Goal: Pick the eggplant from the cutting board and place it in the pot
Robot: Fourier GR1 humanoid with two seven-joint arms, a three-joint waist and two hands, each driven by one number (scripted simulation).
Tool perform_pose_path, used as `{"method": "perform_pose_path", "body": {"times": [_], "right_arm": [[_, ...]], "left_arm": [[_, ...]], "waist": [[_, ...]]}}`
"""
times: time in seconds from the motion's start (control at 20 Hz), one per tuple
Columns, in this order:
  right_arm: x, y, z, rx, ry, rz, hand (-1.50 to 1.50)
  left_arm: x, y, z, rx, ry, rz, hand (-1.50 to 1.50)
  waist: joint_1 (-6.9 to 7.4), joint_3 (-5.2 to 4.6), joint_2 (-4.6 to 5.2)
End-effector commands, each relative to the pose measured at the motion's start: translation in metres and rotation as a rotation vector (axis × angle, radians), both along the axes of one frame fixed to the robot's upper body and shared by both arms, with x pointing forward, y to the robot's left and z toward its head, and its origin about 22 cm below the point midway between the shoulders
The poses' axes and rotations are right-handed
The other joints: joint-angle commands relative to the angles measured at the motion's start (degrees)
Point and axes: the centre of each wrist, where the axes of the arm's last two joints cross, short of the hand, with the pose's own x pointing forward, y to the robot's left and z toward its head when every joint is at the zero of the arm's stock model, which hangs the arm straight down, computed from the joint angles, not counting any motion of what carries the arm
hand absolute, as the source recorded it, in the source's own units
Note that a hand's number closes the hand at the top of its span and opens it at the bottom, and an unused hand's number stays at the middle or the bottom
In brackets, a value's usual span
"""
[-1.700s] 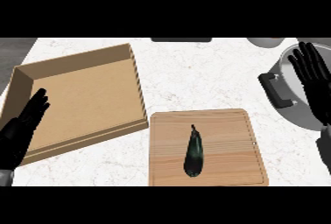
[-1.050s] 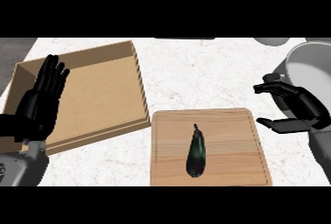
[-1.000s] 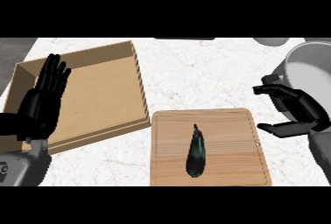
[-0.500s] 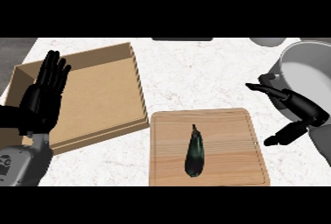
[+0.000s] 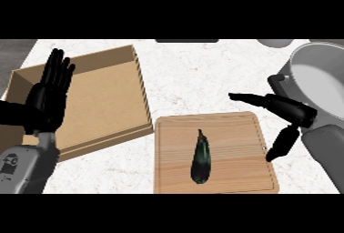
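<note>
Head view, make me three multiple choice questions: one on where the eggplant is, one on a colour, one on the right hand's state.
1. The eggplant lies:
A. in the pot
B. on the cutting board
C. in the right hand

2. The pot is:
A. red
B. grey
C. green

3. The right hand is:
A. open
B. shut on the eggplant
C. out of view

Answers:
1 B, it lies lengthwise on the board's middle.
2 B, its rim and wall are grey.
3 A, its thumb and fingers are spread apart beside the board's right edge, holding nothing.
</note>
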Motion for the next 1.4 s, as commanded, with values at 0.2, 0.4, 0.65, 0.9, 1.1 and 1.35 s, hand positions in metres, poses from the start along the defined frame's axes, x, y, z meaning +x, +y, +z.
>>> {"method": "perform_pose_path", "body": {"times": [0.2, 0.4, 0.65, 0.9, 1.1, 1.35], "right_arm": [[-0.011, 0.062, -0.015, -0.113, 0.074, -0.006, -1.50], [-0.020, 0.063, -0.031, -0.136, 0.125, 0.036, -1.50], [-0.024, 0.068, -0.053, -0.132, 0.108, 0.049, -1.50], [-0.048, 0.080, -0.050, -0.064, 0.061, 0.036, -1.50], [-0.035, 0.073, -0.046, -0.109, 0.057, 0.032, -1.50], [-0.039, 0.111, -0.062, -0.214, 0.053, -0.004, -1.50]], "left_arm": [[-0.002, 0.014, -0.007, 0.014, -0.006, 0.007, 0.00], [0.003, -0.001, -0.010, -0.005, -0.013, -0.012, 0.00], [-0.004, 0.006, 0.006, 0.002, 0.016, -0.001, 0.00], [-0.010, 0.018, 0.006, 0.011, 0.009, -0.014, 0.00], [-0.013, 0.003, -0.013, -0.005, -0.011, -0.011, 0.00], [-0.018, -0.002, 0.007, -0.025, 0.016, -0.029, 0.00]], "waist": [[0.23, 0.03, 0.09], [0.06, 0.04, 0.10], [0.27, 0.06, 0.09], [0.02, 0.05, -0.01], [0.13, 0.05, 0.06], [0.41, 0.06, 0.03]]}}
